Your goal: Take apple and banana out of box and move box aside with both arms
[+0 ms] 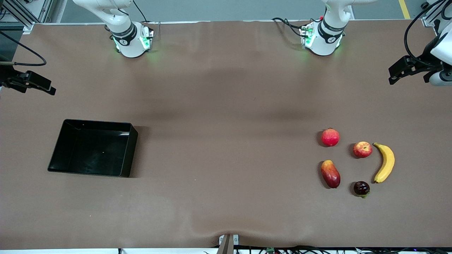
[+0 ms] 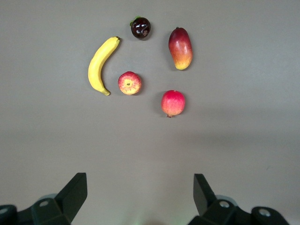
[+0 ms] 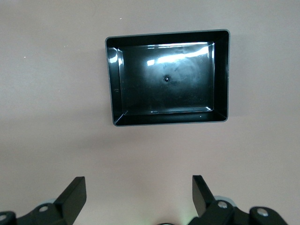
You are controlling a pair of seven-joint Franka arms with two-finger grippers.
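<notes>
On the brown worktop you have the black box sitting toward the right arm's end, with nothing inside it; its glossy floor catches the light in the right wrist view. Toward the left arm's end you see five fruits in a loose ring, none touching another. Your banana lies closest to that end, and the streaked apple sits just beside its upper part. A plain red round fruit lies farthest from the front camera, an oval red-yellow mango is nearer to that camera than it, and a small dark round fruit with a green bit lies nearest of all.

Your left claw hangs in the air over bare worktop at its own end, fingers spread wide apart and holding nothing. Your right claw hangs the same way over bare worktop at its end, fingers wide apart and empty. Both arms are well clear of the fruits and the box.
</notes>
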